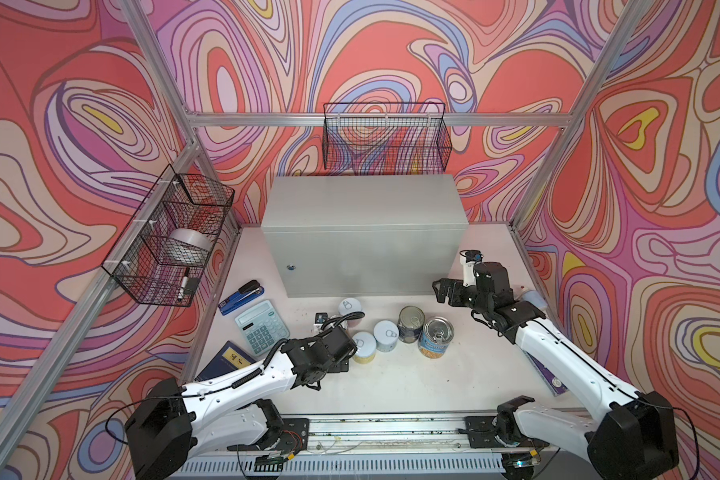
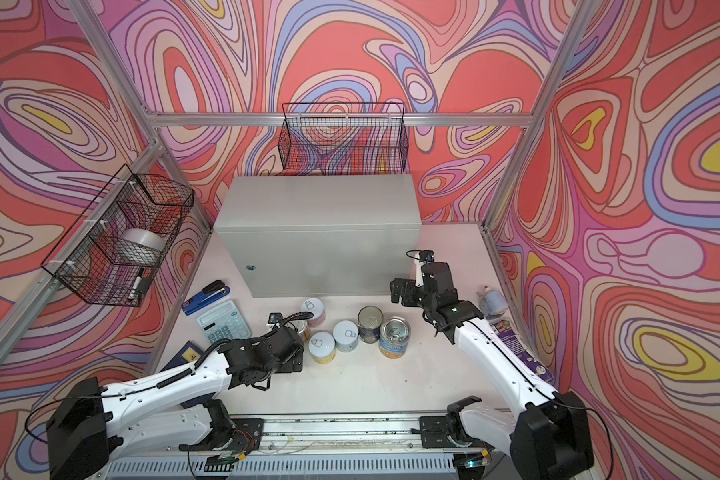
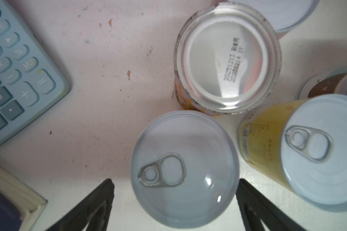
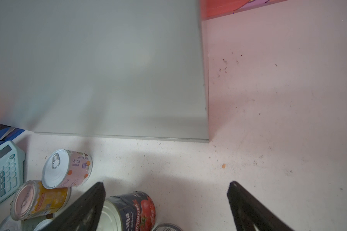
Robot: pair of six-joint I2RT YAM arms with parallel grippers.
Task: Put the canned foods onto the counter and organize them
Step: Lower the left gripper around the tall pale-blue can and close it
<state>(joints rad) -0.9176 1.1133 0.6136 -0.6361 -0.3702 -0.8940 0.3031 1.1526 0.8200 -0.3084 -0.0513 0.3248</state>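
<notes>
probably a robotics lab cell: aluminium frame (image 1: 267,120), swirl-printed panels (image 1: 391,54), arms (image 1: 233,386) bolted to a rail (image 1: 391,432).

Walls (image 1: 391,54): swirls, red, pink, purple, yellow.
Counter (image 1: 362,208): plain light grey.
Table (image 1: 391,386): white, small dark specks.
Baskets (image 1: 385,137): black wire.
Tape roll (image 1: 190,245): silver.
Calculator (image 1: 262,328): pale blue.
Stapler (image 1: 242,296): blue, black.
Tall tin (image 1: 436,338): blue, yellow bits.
Navy tin (image 4: 136,208): red tomato.
Short tin (image 3: 264,144): yellow.
Pink tin (image 4: 76,168): orange dots.
Pale blue tin (image 1: 386,337): white lid.
</notes>
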